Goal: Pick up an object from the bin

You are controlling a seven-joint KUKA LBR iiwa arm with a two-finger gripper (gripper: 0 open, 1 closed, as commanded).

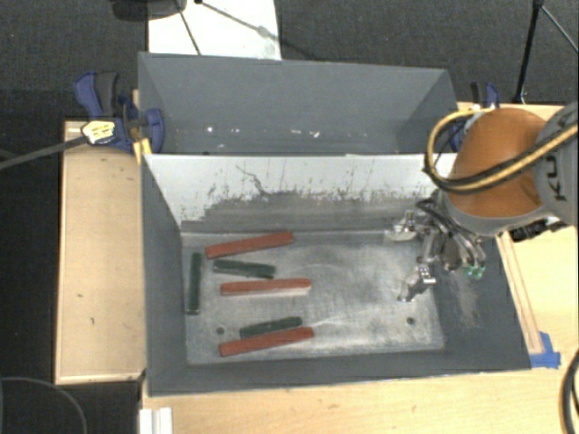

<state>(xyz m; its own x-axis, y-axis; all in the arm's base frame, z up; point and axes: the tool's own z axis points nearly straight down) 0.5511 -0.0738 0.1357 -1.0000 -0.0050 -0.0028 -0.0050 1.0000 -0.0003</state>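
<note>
Claw (pixel 417 287) on the orange-capped arm hangs low over bare grey floor at the right side of the bin (pixel 298 107); whether it is open or closed cannot be told. The nearest thing, a flat reddish bar (pixel 265 287), lies well apart to the claw's left, near the floor's middle. Just behind it sit a short dark green bar (pixel 242 268) and a long red bar (pixel 251 244). Toward the front, another green bar (pixel 270 326) lies against another red bar (pixel 267 340). A green stick (pixel 194 283) lies along the left wall.
</note>
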